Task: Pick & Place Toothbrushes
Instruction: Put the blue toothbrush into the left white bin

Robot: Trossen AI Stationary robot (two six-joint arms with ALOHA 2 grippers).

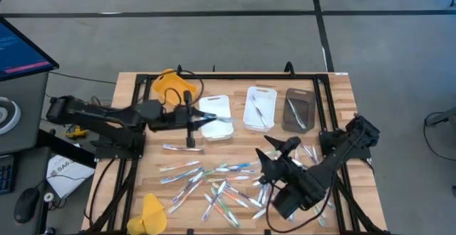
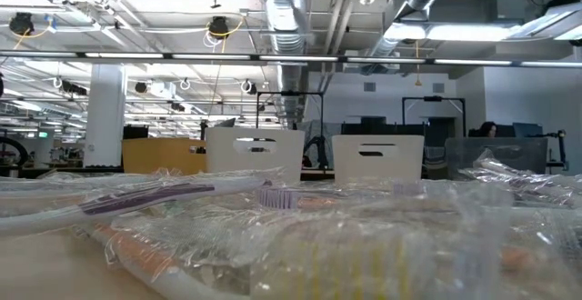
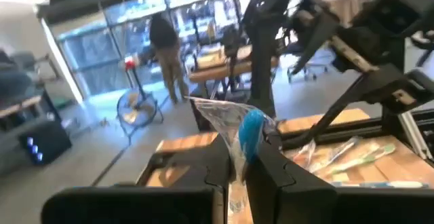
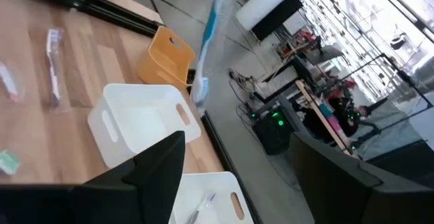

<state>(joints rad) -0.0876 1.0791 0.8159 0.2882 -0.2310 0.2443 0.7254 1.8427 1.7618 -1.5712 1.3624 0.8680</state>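
Reaching across the table (image 1: 128,85) from the left edge, the left arm holds its gripper (image 1: 214,121) over the leftmost white tray (image 1: 216,105), fingers clamped on a wrapped blue brush (image 3: 251,134) that stands up between them in the left wrist view. A yellow tray (image 1: 169,85) lies behind the arm near the far edge, and one lone wrapped brush (image 1: 182,148) lies on the wood in front of it. Loose toothbrushes (image 1: 214,181) are scattered across the middle of the near half, some in clear wrappers, with a yellow piece (image 1: 151,213) at the near left. Next along the far side, the second white tray (image 1: 259,108) holds a brush, then the dark tray (image 1: 299,110) another. The right gripper (image 1: 274,152) hovers over the pile's right side, fingers spread and holding nothing.
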